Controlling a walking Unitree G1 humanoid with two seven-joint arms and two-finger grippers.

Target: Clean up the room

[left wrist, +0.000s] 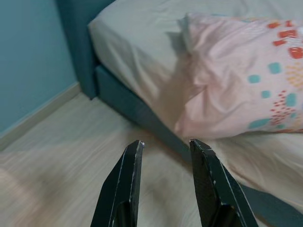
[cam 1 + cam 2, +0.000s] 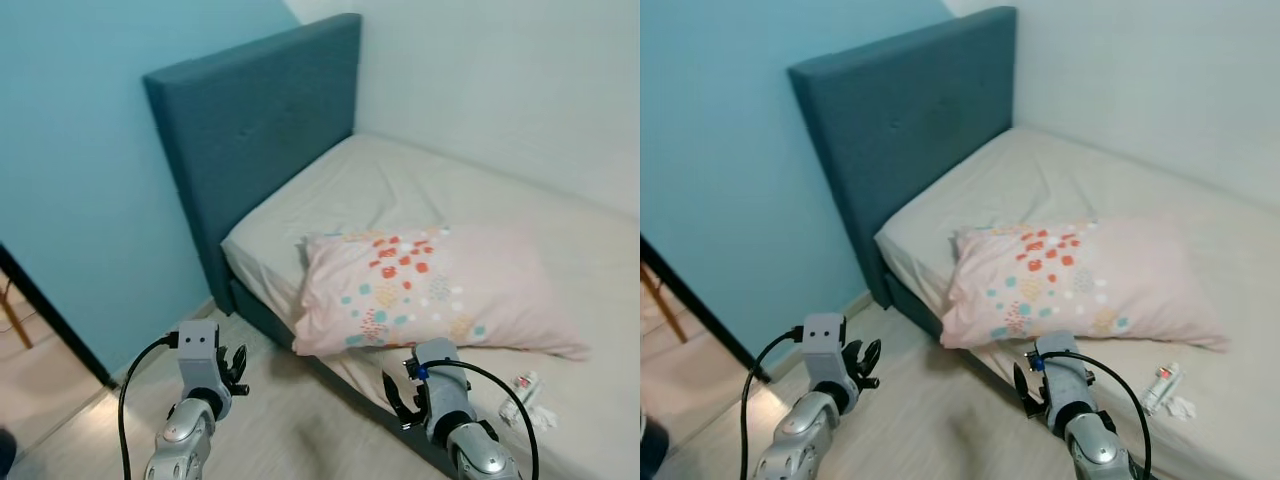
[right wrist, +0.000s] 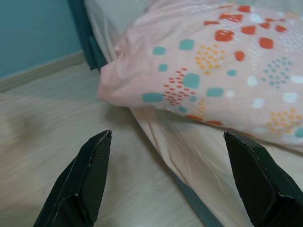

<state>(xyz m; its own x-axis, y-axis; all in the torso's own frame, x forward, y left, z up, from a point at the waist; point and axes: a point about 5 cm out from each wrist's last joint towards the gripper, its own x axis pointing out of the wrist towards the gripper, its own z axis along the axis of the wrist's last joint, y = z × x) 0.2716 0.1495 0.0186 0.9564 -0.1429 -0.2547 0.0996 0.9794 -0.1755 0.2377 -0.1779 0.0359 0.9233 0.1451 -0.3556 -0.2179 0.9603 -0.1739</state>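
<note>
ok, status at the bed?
Left gripper open, over floor. Right gripper wide open, empty, at the bed edge. Pillow askew, litter beside it. Nothing blocking.

1. Headboard (image 2: 262,130): matt teal woven cloth, padded.
2. Pillow (image 2: 430,290): soft pink printed cotton-like cloth, creased.
3. Sheet (image 2: 420,185): smooth beige cloth.
4. Floor (image 1: 61,156): pale wood-look boards, low sheen.
5. Gripper fingers (image 1: 124,182): semi-gloss black plastic.
</note>
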